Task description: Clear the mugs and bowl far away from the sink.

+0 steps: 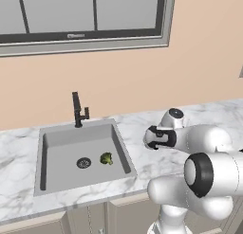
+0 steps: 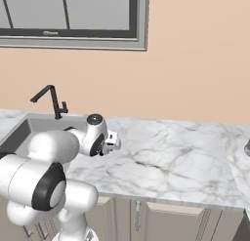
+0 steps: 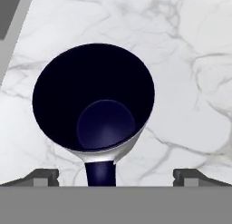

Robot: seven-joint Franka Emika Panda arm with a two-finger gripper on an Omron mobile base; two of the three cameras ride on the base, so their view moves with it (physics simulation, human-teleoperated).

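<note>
Hand view looking straight down into a dark mug [image 3: 94,100] standing upright on the marble counter [image 3: 195,60], gripper [image 3: 116,175] above it, fingertips [image 3: 43,175] spread wide apart, touching nothing, sink [image 1: 80,155] to the left holding broccoli [image 1: 106,158].

Mug [image 3: 95,105]: upright on the marble bench, seen from straight above, dark navy inside, pale grey glossy outside, dark handle toward the bottom of the hand view. Sink [image 1: 83,155]: grey rectangular recessed basin, round drain, dark angular faucet at its back edge.
</note>
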